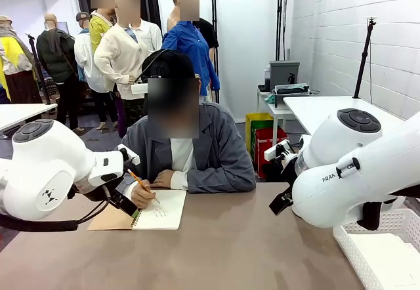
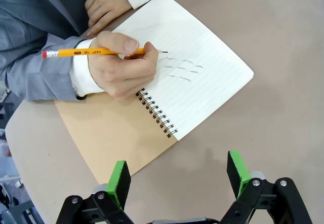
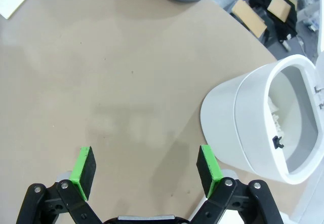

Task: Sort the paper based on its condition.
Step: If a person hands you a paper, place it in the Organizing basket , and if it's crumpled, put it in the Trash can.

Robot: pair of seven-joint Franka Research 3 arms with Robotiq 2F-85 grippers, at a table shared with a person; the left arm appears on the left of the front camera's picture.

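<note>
Hovering over the tan table (image 1: 249,237), the left gripper (image 2: 177,171) has its green pads (image 2: 119,177) wide apart with nothing between them. At its 12 o'clock lies a spiral notebook (image 2: 202,82), open flat, with its tan cover (image 2: 111,138) spread out at 10 o'clock and touching the table. A person's writing hand (image 2: 119,67) rests on the lined page (image 2: 212,97) and holds a yellow pencil (image 2: 96,52) with a pink eraser; the black print on the barrel is too small to read. The pencil tip touches the page next to a few short grey scribbles (image 2: 182,68), not legible. The person's other hand (image 2: 106,3) lies at 11 o'clock of the page, on the table edge. The right gripper (image 3: 146,165) hangs above bare tabletop, jaws spread as far as they go, empty. At its 2 o'clock stands a white bin (image 3: 238,117), close by its right pad, mouth tilted toward the camera. White wrinkled lumps (image 3: 276,116) sit inside the bin; I cannot tell whether they are crumpled paper. A corner of the notebook page shows at 11 o'clock in the right wrist view. In the front view the notebook is at 9 o'clock on the table and a white mesh basket (image 1: 387,250) is at 4 o'clock. The right arm (image 1: 354,172) carries black lettering that reads "FRAN", the rest cut off by a joint.
</note>
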